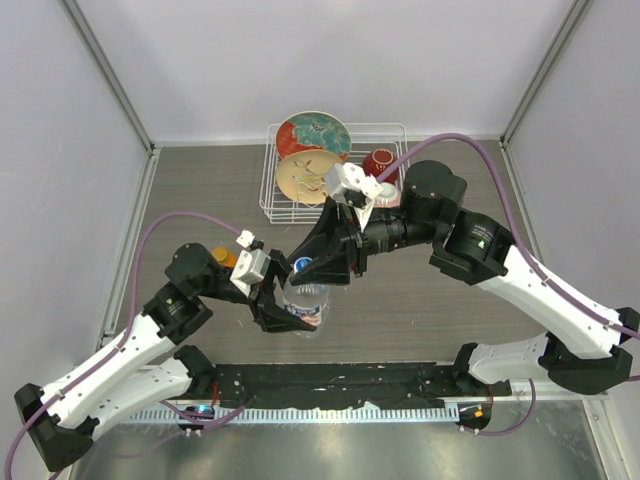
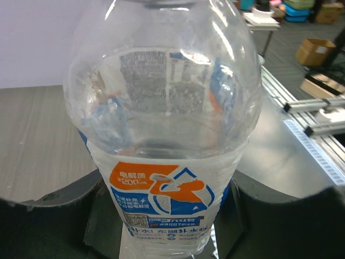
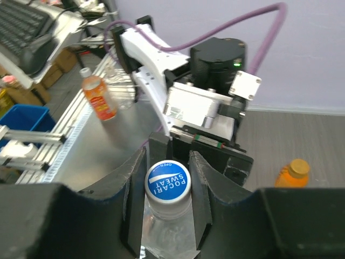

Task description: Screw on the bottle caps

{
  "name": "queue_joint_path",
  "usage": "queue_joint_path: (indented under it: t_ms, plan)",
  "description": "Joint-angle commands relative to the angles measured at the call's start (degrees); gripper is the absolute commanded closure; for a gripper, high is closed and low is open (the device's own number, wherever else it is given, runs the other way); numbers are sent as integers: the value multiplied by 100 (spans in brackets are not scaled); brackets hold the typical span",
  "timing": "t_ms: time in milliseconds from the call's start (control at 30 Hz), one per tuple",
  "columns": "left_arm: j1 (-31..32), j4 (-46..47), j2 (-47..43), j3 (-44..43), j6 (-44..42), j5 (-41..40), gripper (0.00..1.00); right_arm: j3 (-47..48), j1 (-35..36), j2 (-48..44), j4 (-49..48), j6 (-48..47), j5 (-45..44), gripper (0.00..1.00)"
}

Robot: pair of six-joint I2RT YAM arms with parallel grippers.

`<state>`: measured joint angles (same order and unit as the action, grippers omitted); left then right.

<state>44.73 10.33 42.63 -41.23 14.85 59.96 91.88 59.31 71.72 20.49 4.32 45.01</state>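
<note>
Grey table point(image 1: 200, 190), frame centre: left gripper point(image 1: 292, 318) clamps the clear bottle point(image 2: 161, 135) steady while right gripper point(image 1: 310, 268) narrowly brackets its blue cap point(image 3: 168, 182) for twisting; contact unclear.

top view bright, even light from overhead; only soft, faint shadows on the table point(image 1: 200, 180), pale glare off the metal strip point(image 1: 350, 452) along its near edge. left wrist: clear bottle point(image 2: 161, 108) sharp, white highlights streaking its shoulder, background at right soft. right wrist: bottle cap point(image 3: 168, 182) crisp, orange bottle point(image 3: 292, 174) slightly soft, bottom edge dark, far clutter blurred.
</note>
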Motion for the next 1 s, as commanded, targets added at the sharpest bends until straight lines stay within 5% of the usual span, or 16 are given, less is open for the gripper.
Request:
queue_joint_path:
  t_ms: [0,400,767,967]
  plan:
    - [-87,303,-62,-210,-96,-1607,100,-3,-16,-71,507,-80,-1341,97]
    - [-70,628,-71,-69,-798,-4851,99,488,63,701,1782,560,-5201,99]
    - [-78,848,-167,344,-1274,-5944,100,735,1521,1493,1739,1659,-10183,99]
    - [-78,831,-211,405,-1143,-6208,100,1130,1716,1898,1625,1801,-10469,92]
